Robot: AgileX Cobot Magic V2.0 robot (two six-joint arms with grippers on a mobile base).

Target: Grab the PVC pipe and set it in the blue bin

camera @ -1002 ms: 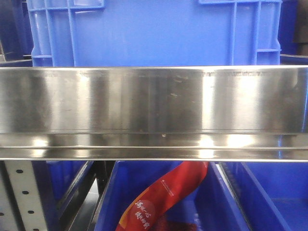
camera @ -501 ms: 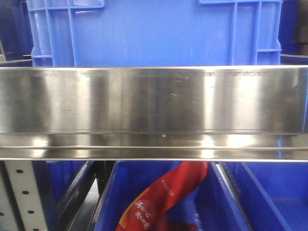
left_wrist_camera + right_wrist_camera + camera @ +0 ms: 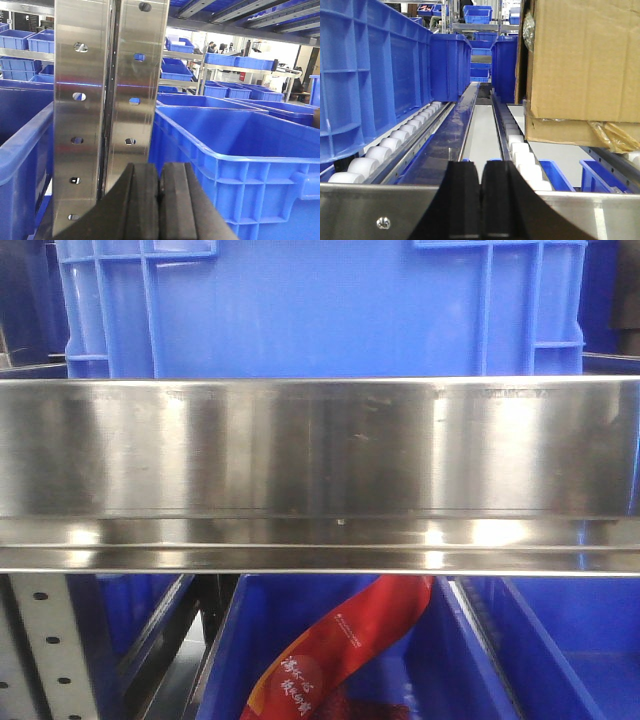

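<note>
Left pincer [image 3: 159, 200] pressed closed, empty, before perforated steel upright [image 3: 102, 100] | blue bin [image 3: 240, 150] right of upright | right pincer [image 3: 481, 200] closed, empty, above roller track [image 3: 395, 145] | cardboard box [image 3: 580, 65] right of track | PVC pipe not visible in any view

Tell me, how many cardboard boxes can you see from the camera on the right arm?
1: a cardboard box sits on the roller track at the right, opposite the blue bin on the left. Others may be hidden behind it.
</note>
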